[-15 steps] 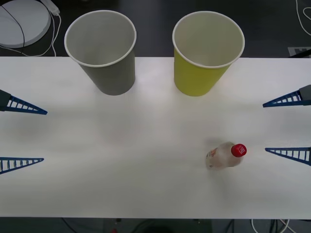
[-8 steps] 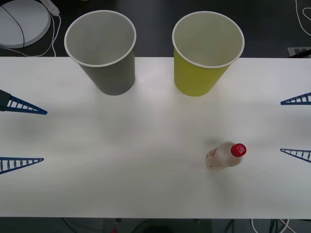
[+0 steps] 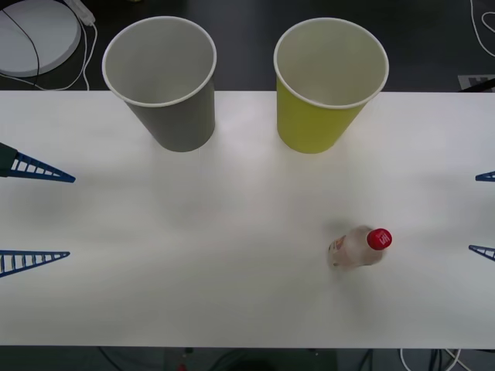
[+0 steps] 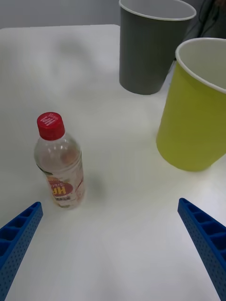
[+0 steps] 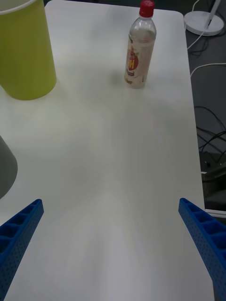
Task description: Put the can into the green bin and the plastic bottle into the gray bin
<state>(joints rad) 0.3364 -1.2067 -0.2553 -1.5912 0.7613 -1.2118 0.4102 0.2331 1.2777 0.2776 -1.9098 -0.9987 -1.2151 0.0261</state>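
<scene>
One bottle (image 3: 359,247) upright on the table (image 3: 232,294), near the right edge, in front of the green bin (image 3: 325,85); gray bin (image 3: 166,81) beside it. No can visible. Both grippers wide open at the sides, left (image 3: 35,216), right (image 3: 486,214), likely staged for approach.

You can read little here. The plastic bottle (image 4: 60,162) carries a label (image 4: 61,189) with large yellow letters resembling "HP", seen sideways; its smaller print is illegible to you. Its red cap (image 4: 50,125) bears embossed marks, unreadable.
</scene>
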